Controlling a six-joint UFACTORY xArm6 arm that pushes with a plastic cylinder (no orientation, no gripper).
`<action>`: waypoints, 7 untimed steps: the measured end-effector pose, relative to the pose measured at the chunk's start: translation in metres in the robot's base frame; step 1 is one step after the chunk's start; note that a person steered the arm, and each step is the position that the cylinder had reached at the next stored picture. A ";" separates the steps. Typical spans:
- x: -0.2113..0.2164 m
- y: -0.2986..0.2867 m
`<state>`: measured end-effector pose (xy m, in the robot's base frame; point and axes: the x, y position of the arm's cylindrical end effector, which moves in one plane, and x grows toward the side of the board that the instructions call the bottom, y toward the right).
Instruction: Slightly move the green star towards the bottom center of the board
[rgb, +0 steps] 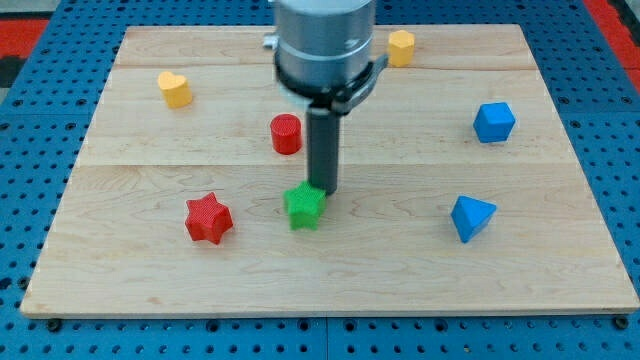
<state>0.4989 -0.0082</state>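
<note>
Seven coloured blocks lie on the wooden tabletop (560, 260) in the single camera view. The green star (305, 207) sits just below the frame's centre, slightly left of the midline. My tip (323, 190) meets the star's upper right edge; the dark rod rises from there to the grey arm housing (322, 45) at the top centre. No hand is fitted, so no open or closed state applies.

Remaining blocks:
- Red star (208, 218): lower left, well apart from the green star.
- Red cylinder (286, 133): just left of the rod.
- Yellow heart (175, 88): upper left.
- Yellow block (401, 47): top, right of the housing; shape uncertain.
- Blue cube-like block (494, 122): right.
- Blue wedge-shaped block (472, 217): lower right.
</note>
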 end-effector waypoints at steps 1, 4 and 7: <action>-0.005 0.006; -0.023 -0.087; 0.001 -0.043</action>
<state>0.4999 -0.0514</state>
